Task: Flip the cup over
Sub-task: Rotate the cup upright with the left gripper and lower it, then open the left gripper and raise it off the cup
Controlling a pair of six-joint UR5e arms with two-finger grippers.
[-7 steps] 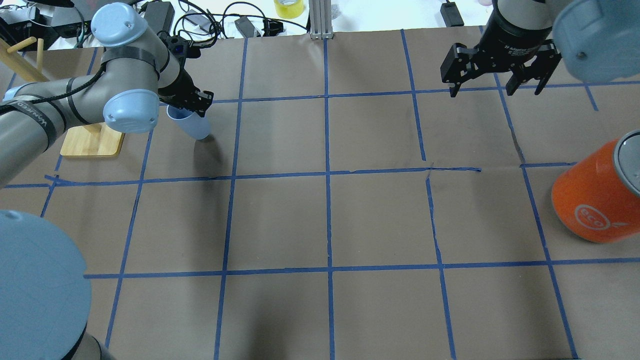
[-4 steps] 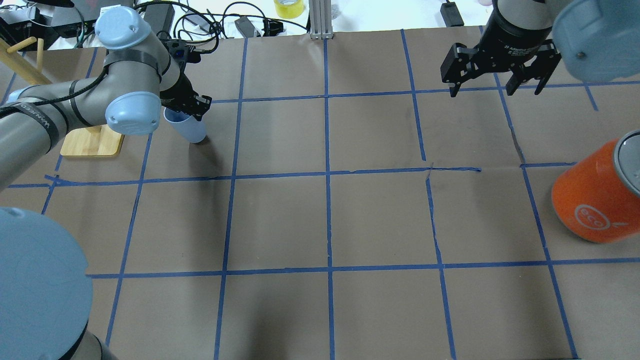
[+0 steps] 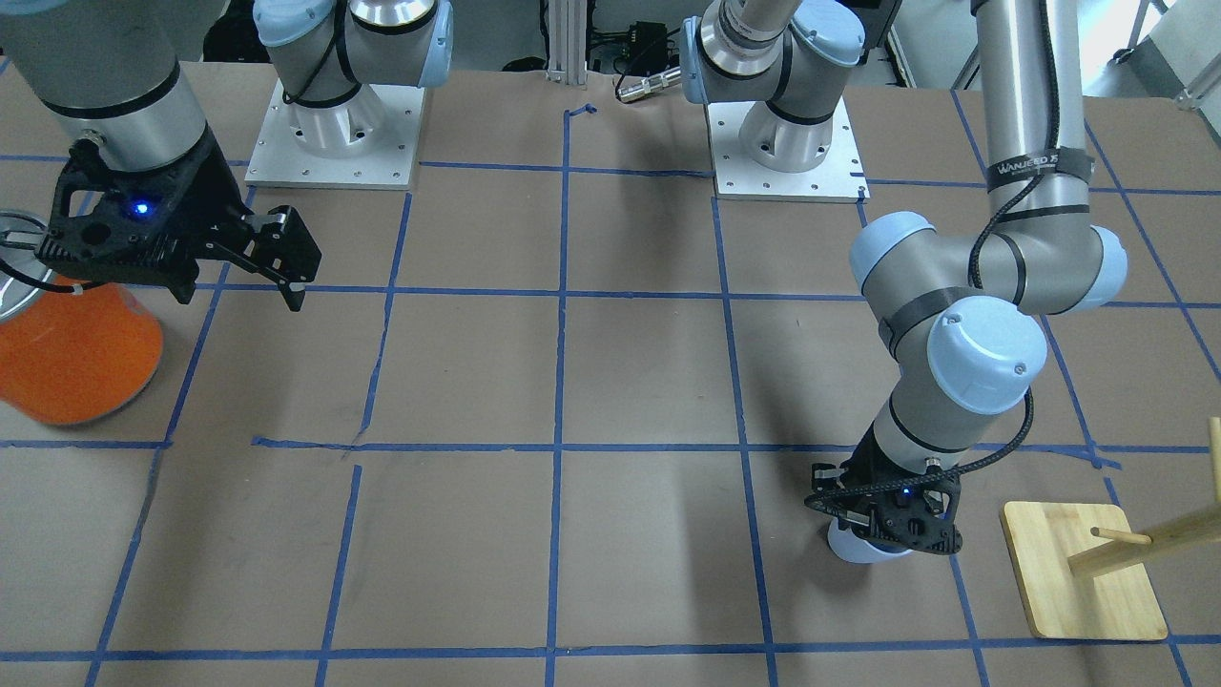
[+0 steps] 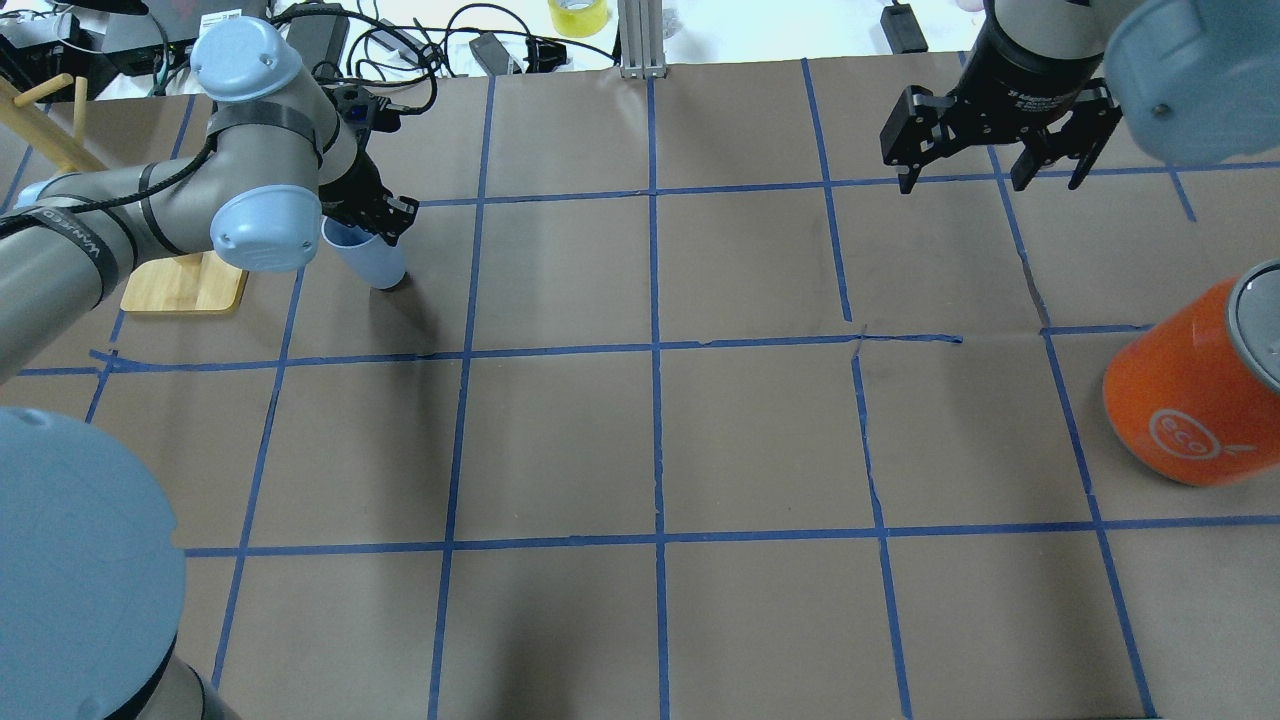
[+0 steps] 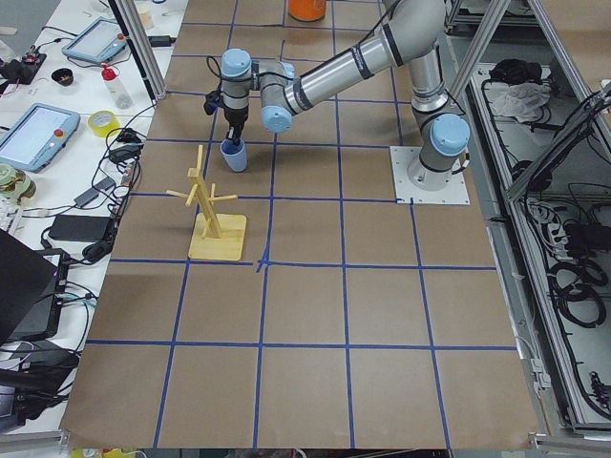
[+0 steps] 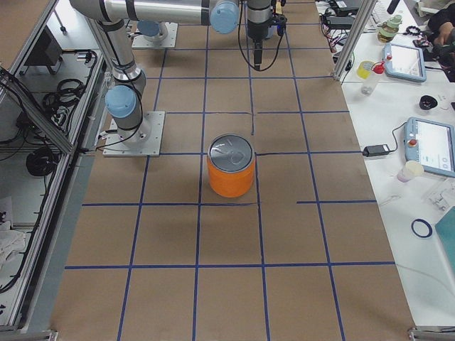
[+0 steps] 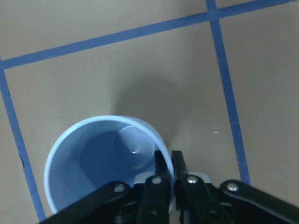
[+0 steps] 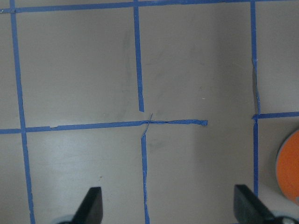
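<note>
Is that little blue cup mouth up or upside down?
Mouth up. The left wrist view looks into the cup to its bare bottom; the left gripper pinches its rim.

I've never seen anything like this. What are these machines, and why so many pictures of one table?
These are two robot arms bolted to a table covered in brown paper with blue tape lines. Each ends in a two-fingered gripper. Four fixed cameras watch from behind the robot, across the table and both ends; two more ride on the wrists. The left gripper pinches the rim of a small pale blue cup, mouth upward, one finger inside. The right gripper hangs open and empty. An orange can and a wooden peg rack also stand on the table.
</note>
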